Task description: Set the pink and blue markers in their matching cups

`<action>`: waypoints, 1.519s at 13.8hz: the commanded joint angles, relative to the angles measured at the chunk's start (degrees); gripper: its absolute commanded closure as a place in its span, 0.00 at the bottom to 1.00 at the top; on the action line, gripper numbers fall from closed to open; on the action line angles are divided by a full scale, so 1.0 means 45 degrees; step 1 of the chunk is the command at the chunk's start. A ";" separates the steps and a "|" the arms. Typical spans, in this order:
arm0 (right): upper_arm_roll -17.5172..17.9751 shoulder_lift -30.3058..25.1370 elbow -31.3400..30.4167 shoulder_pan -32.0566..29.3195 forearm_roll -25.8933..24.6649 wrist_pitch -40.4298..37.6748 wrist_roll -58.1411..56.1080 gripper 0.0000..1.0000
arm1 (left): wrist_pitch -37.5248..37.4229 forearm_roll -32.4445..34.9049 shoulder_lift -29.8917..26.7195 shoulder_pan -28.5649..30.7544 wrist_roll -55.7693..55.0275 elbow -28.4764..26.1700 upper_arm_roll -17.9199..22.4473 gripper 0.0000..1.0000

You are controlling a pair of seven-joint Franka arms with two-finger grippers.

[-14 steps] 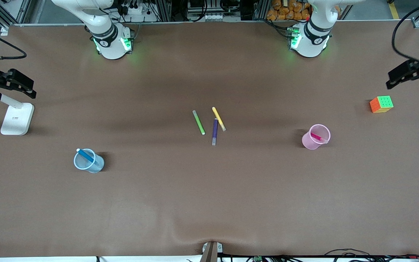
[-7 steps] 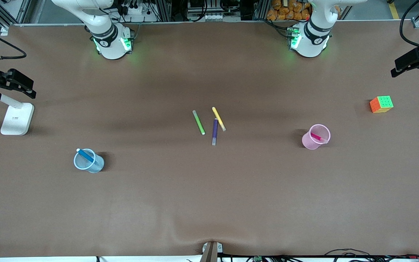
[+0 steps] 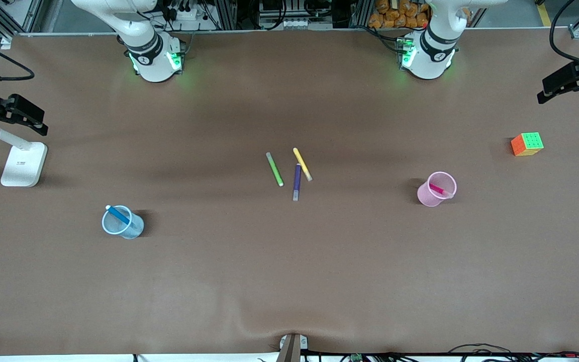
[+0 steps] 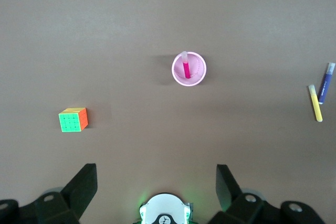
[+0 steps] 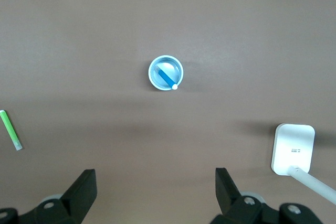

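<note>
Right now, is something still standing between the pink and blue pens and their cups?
Nothing visible does: the pink pen already stands in the pink cup, and the blue pen in the blue cup. Both claws are up and open.

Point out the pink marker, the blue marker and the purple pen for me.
pink marker (image 3: 439,189), front view, its middle, inside the pink cup.
blue marker (image 3: 118,214), front view, its middle, inside the blue cup.
purple pen (image 3: 297,180), front view, mid-barrel.
</note>
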 commanded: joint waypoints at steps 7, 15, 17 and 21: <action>0.0277 -0.0533 -0.0420 -0.0220 0.0025 0.0085 -0.0173 0.00 | 0.1105 -0.0041 -0.1117 0.0068 -0.0088 -0.1591 -0.0363 0.00; 0.0160 -0.0533 -0.0400 -0.0317 0.0064 0.0164 -0.0760 0.00 | 0.2022 -0.0021 -0.1233 0.0888 -0.0166 -0.2195 -0.1125 0.00; 0.0160 -0.0513 -0.0420 -0.0336 0.0064 0.0164 -0.0799 0.00 | 0.2393 -0.0001 -0.1506 0.0908 -0.0166 -0.2839 -0.1125 0.00; 0.0160 -0.0513 -0.0420 -0.0336 0.0064 0.0164 -0.0799 0.00 | 0.2649 0.0038 -0.1547 0.0966 -0.0127 -0.3018 -0.1066 0.00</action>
